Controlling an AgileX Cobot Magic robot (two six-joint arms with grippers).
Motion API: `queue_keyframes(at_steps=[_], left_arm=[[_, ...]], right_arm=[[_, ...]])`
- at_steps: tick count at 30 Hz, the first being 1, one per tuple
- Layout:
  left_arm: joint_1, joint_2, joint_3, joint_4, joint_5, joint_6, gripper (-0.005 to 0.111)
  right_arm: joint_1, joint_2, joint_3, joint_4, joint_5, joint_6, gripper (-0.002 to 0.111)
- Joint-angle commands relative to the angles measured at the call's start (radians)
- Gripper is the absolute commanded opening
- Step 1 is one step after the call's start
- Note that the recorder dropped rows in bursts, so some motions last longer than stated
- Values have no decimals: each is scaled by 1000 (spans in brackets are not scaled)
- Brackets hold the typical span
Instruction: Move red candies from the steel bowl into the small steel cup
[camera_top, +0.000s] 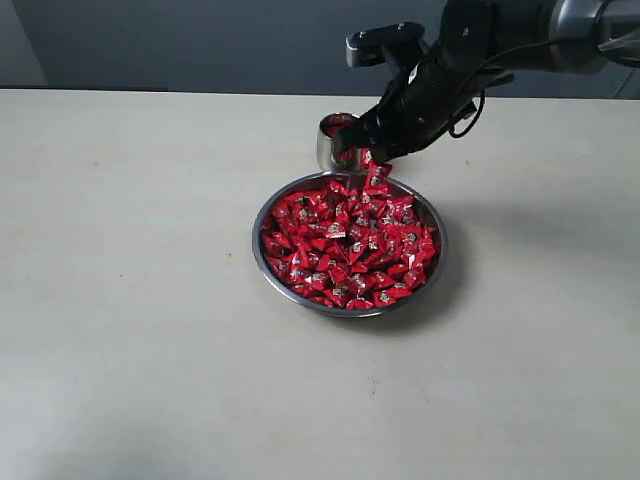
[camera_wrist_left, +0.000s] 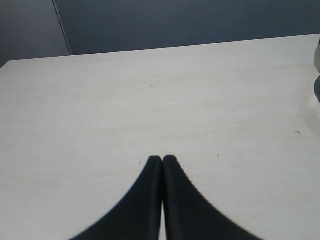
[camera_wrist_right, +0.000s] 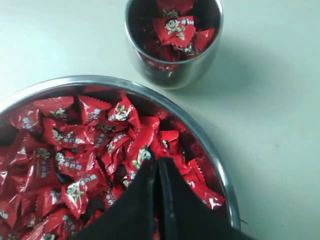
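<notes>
Pale tabletop (camera_top: 130, 300) runs back to a dark blue-grey wall (camera_top: 200, 40), and everything of mine sits near the middle of it. The steel bowl (camera_top: 257, 235) stands there, heaped nearly to the rim with the red candies (camera_top: 345, 240). The small steel cup (camera_top: 326, 152) stands upright just beyond the bowl's far rim, very close to it; I cannot tell whether the two touch. Several more red sweets already lie inside the cup, one with its pale printed mark facing up.

My right gripper (camera_wrist_right: 157, 161) hangs over the far side of the bowl, on the part nearest the cup. Its fingers are pressed together with no gap showing, and their tips are above the top layer of wrappers. Whether a sweet is pinched between them I cannot tell: from the wrist the dark fingers cover that spot, and from the outside camera I see only a bit of red foil right beneath the tips at the bowl's rim.

My left gripper (camera_wrist_left: 162, 159) is off to the side over bare table, well apart from the bowl, its two fingers closed against each other and holding nothing.
</notes>
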Motion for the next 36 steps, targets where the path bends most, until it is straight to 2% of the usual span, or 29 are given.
queue_keyframes(at_steps=[1, 8, 26, 28, 33, 36], left_arm=[[-8, -5, -8, 2, -5, -2, 0], [-8, -5, -8, 2, -5, -2, 0], [-8, -5, -8, 2, -5, -2, 0], [-8, -5, -8, 2, -5, -2, 0], [-8, -5, -8, 2, -5, -2, 0], [-8, -5, -8, 2, -5, -2, 0]], right_arm=[[18, 4, 17, 31, 17, -25, 0], [100, 103, 26, 47, -63, -30, 0], [102, 135, 26, 47, -74, -30, 1], [102, 124, 26, 43, -70, -33, 6], [102, 90, 26, 39, -36, -50, 38], [102, 68, 26, 43, 4, -50, 40]])
